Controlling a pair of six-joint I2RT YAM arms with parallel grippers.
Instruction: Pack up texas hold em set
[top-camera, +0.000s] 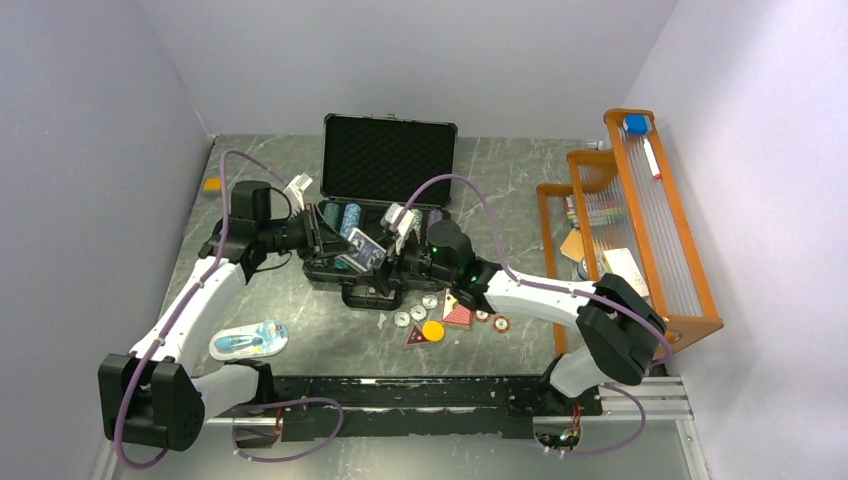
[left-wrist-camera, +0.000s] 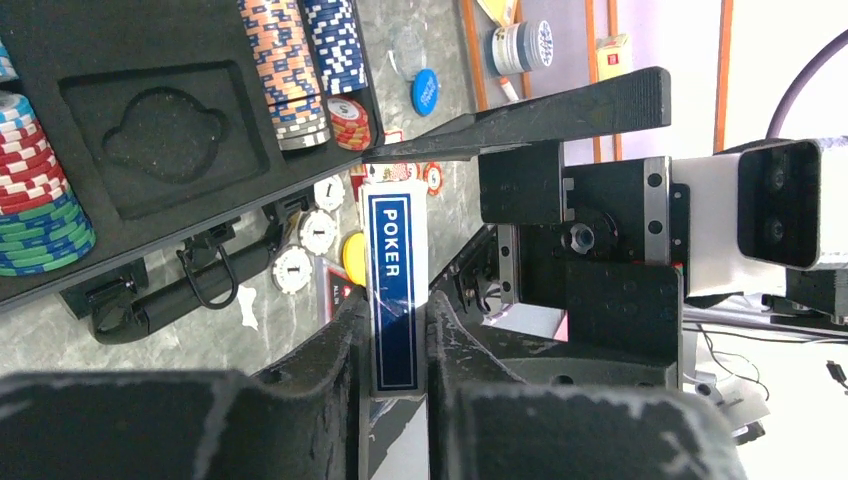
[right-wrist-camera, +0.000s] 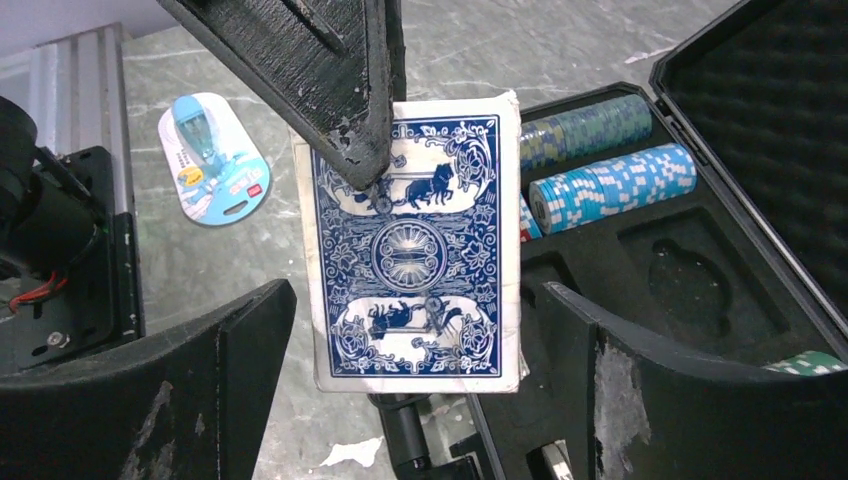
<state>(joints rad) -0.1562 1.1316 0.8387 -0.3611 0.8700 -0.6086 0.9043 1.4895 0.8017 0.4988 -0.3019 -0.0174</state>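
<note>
The black briefcase (top-camera: 388, 160) lies open mid-table, with striped poker chips (left-wrist-camera: 300, 60) in its foam slots. My left gripper (left-wrist-camera: 397, 312) is shut on the blue card deck (left-wrist-camera: 392, 240) and holds it upright above the case's front edge (top-camera: 362, 248). My right gripper (right-wrist-camera: 420, 370) is open, one finger on each side of the deck (right-wrist-camera: 415, 260), apart from it. It faces the left gripper (top-camera: 330, 238) from the right (top-camera: 395, 258). White discs (top-camera: 415, 312), a yellow disc (top-camera: 433, 330) and red flat pieces (top-camera: 458, 313) lie in front of the case.
A blue-white blister pack (top-camera: 248, 340) lies near the left arm. An orange wooden rack (top-camera: 640, 230) stands along the right wall. A small orange object (top-camera: 211, 184) sits at the far left edge. The case handle (left-wrist-camera: 190, 290) points toward the arms.
</note>
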